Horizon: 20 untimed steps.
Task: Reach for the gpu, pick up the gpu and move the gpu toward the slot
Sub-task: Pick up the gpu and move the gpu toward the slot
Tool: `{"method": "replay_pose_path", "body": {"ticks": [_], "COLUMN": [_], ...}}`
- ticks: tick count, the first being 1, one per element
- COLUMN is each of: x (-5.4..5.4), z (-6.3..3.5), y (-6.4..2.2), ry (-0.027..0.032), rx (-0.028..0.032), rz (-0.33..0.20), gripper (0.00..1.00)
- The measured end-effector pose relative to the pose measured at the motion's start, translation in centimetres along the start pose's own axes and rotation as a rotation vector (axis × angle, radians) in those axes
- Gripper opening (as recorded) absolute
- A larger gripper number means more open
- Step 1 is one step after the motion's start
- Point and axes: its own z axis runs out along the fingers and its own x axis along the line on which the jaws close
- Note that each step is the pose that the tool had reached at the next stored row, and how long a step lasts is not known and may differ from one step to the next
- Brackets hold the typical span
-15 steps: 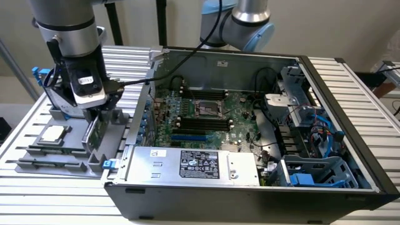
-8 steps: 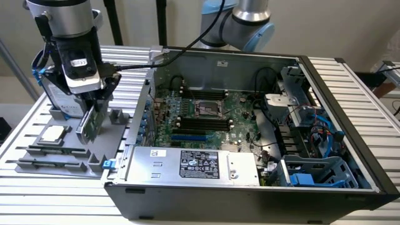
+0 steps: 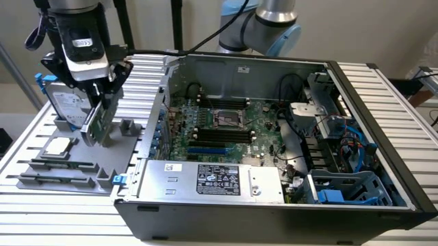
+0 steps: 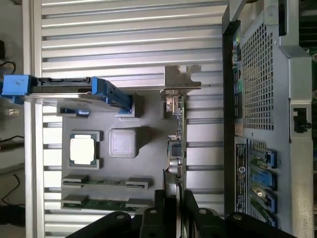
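Ribbed metal table carries a grey tray at left of the frame, w/ a hard drive standing at its back and a square chip lower down. Just right of the drive, upper left of frame, the gripper is clamped on the top edge of the gpu, jaws pinching the board from both sides. Card stands on edge, leaning a bit, low over the tray; can't tell if it's clear of its stand. Long axis runs alongside the PC case wall, w/ the silver bracket end pointing away from the gripper. Risks, IMO: grip sits near the middle, but the card may still pivot. Lower edge may snag tray posts or the drive. Further right, it may clip the case rim or meet the blue slot skewed.
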Motion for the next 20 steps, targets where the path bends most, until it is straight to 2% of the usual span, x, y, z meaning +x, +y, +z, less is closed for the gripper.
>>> {"method": "replay_pose_path", "body": {"ticks": [11, 16, 20], "x": [-2.8, -4.7, -6.4], "z": [-5.27, -7.69, -9.19], "y": [0.16, 0.26, 0.34], "ry": [0.0012, 0.0014, 0.0017], "rx": [-0.0038, -0.0046, -0.0047], "rz": [-0.008, -0.009, -0.009], "gripper": [0.26, 0.26, 0.26]}}
